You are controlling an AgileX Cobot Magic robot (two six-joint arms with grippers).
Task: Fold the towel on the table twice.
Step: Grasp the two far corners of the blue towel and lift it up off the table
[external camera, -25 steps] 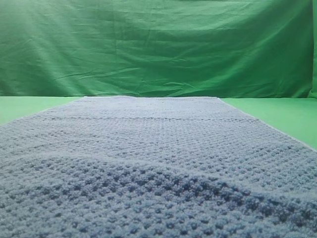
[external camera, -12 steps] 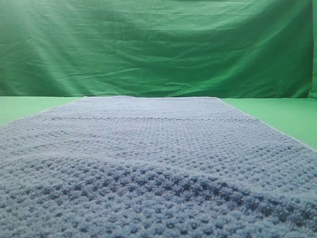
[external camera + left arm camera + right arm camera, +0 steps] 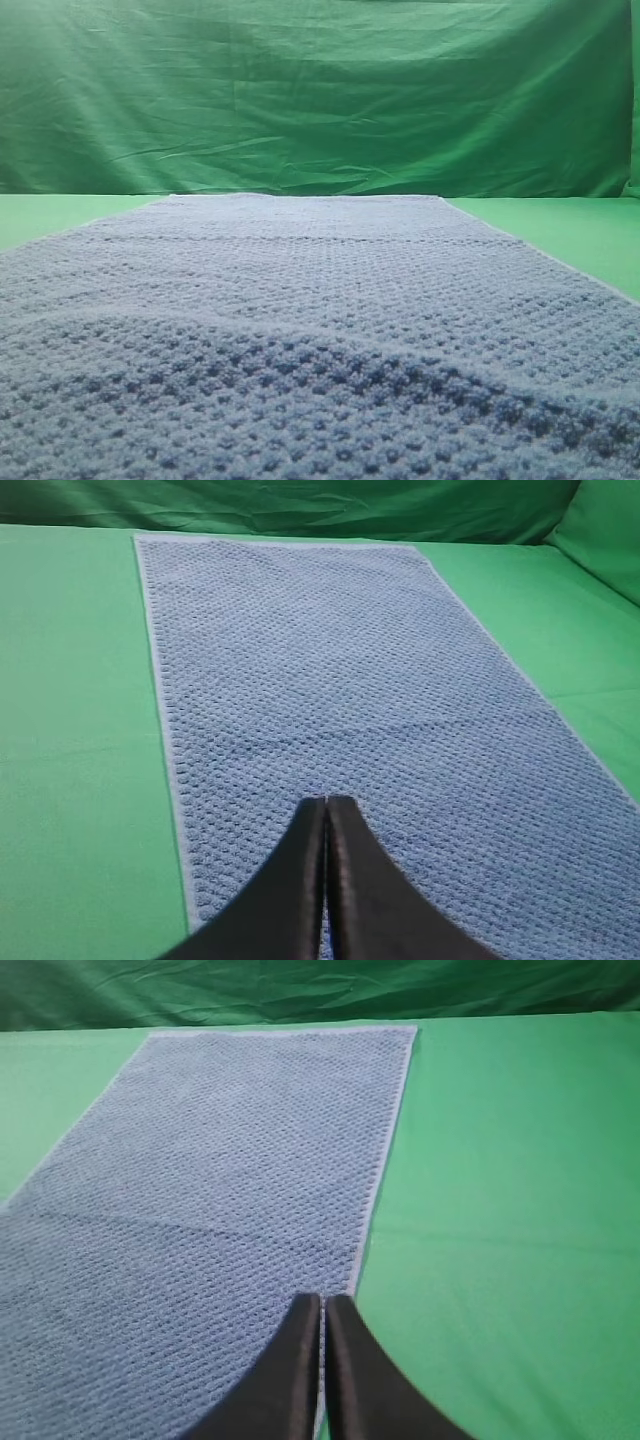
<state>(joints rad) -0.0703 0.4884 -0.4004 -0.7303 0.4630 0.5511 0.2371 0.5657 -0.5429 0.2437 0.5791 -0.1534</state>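
The blue-grey waffle-weave towel (image 3: pixel 300 330) lies spread flat and unfolded on the green table (image 3: pixel 560 225), running away from the cameras. It fills most of the exterior high view, where neither arm shows. In the left wrist view my left gripper (image 3: pixel 326 802) is shut and empty, hovering over the towel (image 3: pixel 340 690) near its left edge. In the right wrist view my right gripper (image 3: pixel 322 1300) is shut with nothing in it, above the right edge of the towel (image 3: pixel 220 1160).
A wrinkled green fabric backdrop (image 3: pixel 320 90) hangs behind the table. Bare green table surface (image 3: pixel 70 710) flanks the towel on the left, and more of the table (image 3: pixel 500 1190) lies on the right.
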